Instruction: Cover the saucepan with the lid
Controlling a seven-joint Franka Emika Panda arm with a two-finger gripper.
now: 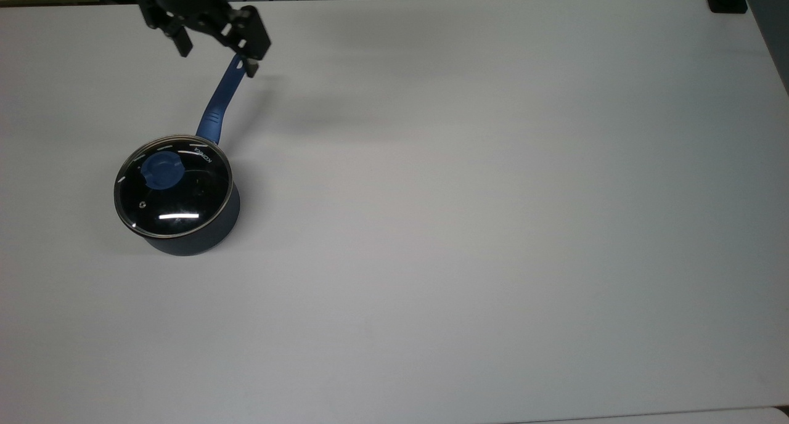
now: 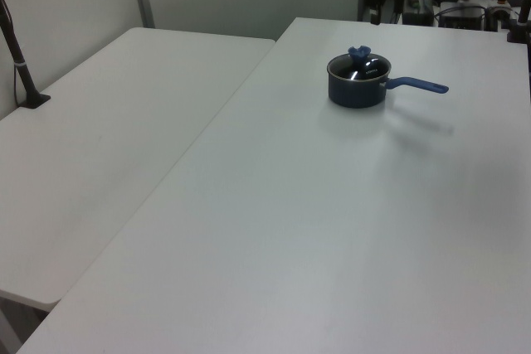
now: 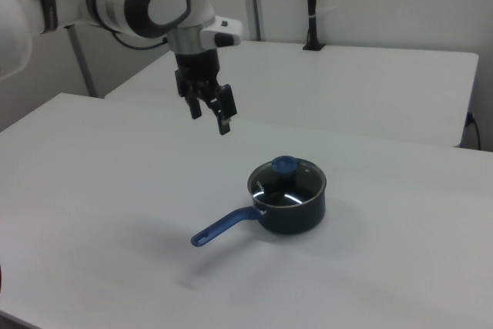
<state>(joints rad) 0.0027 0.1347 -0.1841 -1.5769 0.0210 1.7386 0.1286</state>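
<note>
Already seated flat on the saucepan (image 1: 197,230): the lid (image 1: 174,187), clear glass, thin metal rim, blue knob off centre in the top view, small vent near its edge. Standing on the white desk (image 1: 493,196), blue handle toward the top view's top. Above the handle's end, well apart from the lid: the end effector (image 1: 216,45), released and holding nothing.

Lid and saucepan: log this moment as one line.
lid: seated on saucepan | gripper: open, empty, raised clear of pan | table: nothing else on it
</note>
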